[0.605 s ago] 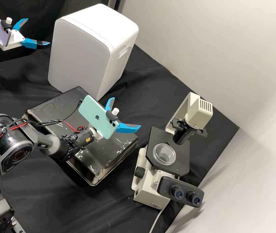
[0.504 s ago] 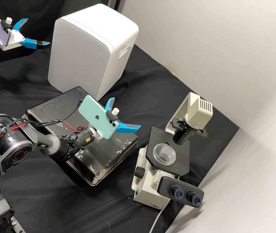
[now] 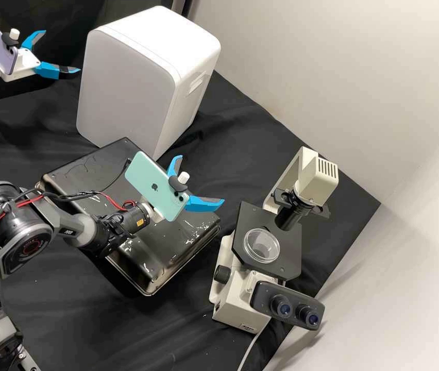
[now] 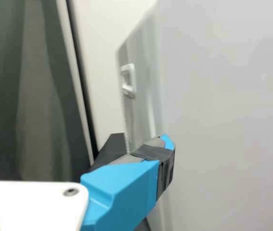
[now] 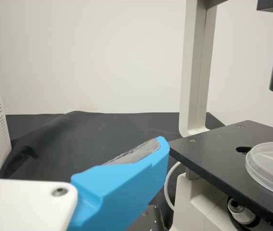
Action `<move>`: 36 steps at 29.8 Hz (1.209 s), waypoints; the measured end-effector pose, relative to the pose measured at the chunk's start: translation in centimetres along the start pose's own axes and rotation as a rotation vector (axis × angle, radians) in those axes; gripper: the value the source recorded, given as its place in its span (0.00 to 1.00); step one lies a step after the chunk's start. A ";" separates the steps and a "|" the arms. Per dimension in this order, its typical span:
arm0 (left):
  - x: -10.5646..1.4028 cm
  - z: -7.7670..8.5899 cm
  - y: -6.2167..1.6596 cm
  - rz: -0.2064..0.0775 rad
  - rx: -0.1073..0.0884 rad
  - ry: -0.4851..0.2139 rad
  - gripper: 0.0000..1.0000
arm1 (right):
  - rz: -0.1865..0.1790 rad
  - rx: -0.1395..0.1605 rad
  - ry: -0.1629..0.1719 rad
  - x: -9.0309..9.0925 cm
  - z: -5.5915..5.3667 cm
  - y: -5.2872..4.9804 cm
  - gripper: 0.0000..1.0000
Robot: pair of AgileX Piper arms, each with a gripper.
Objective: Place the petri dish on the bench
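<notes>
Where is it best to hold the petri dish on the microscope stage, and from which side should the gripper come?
Probably grip the petri dish by its low wall, one finger on each side, since it lies flat and shallow on the stage. Come from above on the tray side, where the open right gripper is; the black lens tube crowds the far edge.

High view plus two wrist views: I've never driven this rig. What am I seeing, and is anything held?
The high view is a fixed camera looking down on the black bench. Each wrist view is a camera riding on one robot arm. The right gripper, open and empty, hangs by a metal tray near the microscope. The petri dish sits on the microscope's stage. The left gripper, also open and empty, is farther back by a white box.
</notes>
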 end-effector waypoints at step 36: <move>-13.2 6.9 -2.87 -0.041 0.044 -0.551 1.00 | 0.000 0.000 0.000 0.0 0.0 0.0 1.00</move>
